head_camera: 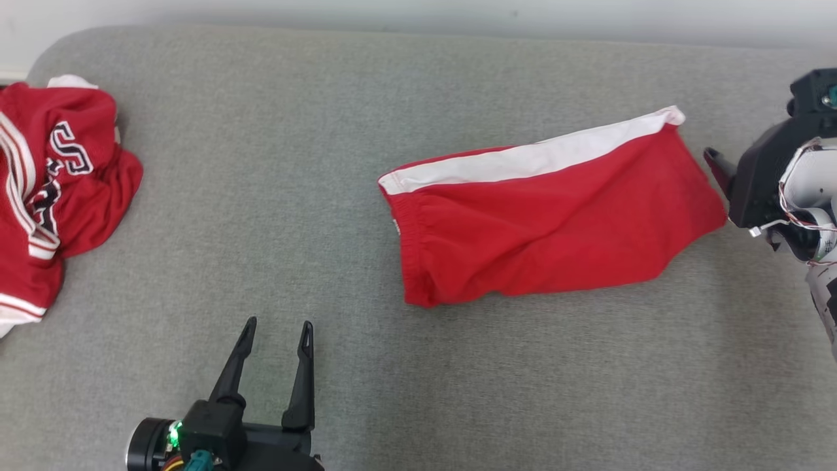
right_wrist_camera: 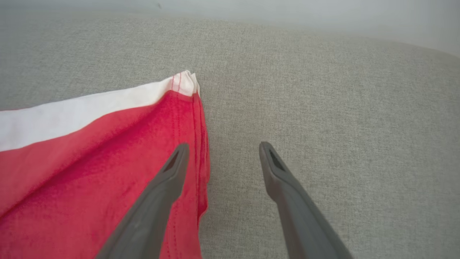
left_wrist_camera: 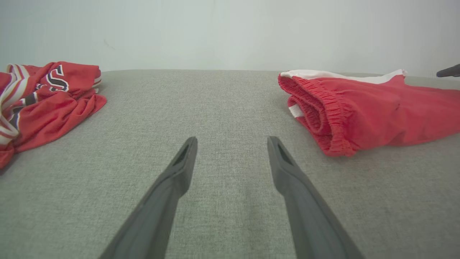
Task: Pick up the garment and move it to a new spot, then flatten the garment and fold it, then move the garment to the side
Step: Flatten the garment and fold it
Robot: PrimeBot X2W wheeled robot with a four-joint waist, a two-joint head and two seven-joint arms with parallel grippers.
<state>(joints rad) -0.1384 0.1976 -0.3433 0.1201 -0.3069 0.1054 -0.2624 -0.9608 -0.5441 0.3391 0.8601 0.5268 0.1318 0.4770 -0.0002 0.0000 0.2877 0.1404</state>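
The garment (head_camera: 549, 222) is a pair of red shorts with a white side stripe, lying folded and fairly flat on the grey padded surface, right of centre. Its elastic waistband (left_wrist_camera: 323, 118) faces left. My left gripper (head_camera: 278, 324) rests low at the front left, open and empty, well apart from the shorts (left_wrist_camera: 377, 115). My right gripper (right_wrist_camera: 223, 147) is open at the shorts' right hem (right_wrist_camera: 196, 144), its left finger over the red cloth edge and the other over bare surface. One dark fingertip (head_camera: 716, 167) shows beside the hem in the head view.
A crumpled red jersey (head_camera: 59, 190) with white trim and lettering lies at the far left edge. The grey surface (head_camera: 261, 196) stretches bare between the jersey and the shorts. A pale wall runs behind the surface's rounded back edge.
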